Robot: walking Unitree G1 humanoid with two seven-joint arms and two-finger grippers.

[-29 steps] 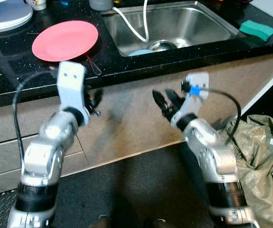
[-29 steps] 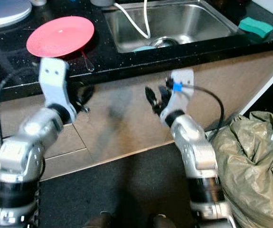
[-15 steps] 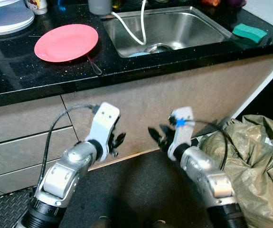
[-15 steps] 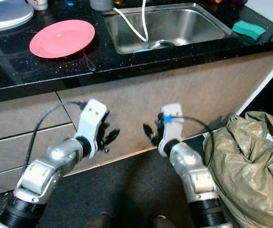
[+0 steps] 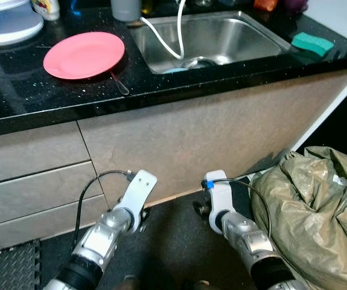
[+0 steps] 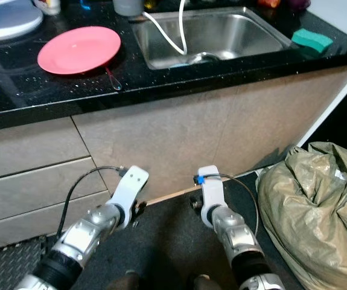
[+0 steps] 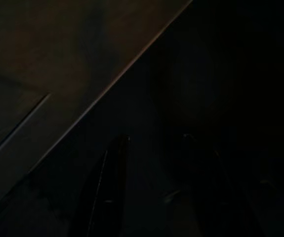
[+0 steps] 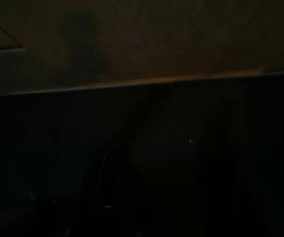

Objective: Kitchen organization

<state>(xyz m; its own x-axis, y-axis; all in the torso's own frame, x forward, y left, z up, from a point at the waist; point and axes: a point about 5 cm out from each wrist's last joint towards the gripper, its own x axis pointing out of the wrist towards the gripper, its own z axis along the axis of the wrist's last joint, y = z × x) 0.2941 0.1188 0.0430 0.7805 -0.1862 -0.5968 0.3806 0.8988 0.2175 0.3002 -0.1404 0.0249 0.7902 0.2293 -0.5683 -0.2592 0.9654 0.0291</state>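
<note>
A pink plate lies on the black counter, left of the steel sink. A thin wire utensil lies at the plate's near edge. A white hose runs down into the sink, and something light blue lies near the drain. A green sponge rests on the counter right of the sink. Both arms hang low in front of the cabinet, well above the dark floor. My left gripper and my right gripper are open, with nothing between the fingers in the dark wrist views.
Beige cabinet front with drawers on the left stands straight ahead. A crumpled olive bag sits on the floor at the right. A white appliance and a grey cup stand at the counter's back. A dark mat covers the floor.
Both arms have dropped from just under counter height but are still well above the floor. The view has shifted a little; plate, sink and sponge stay where they were.
</note>
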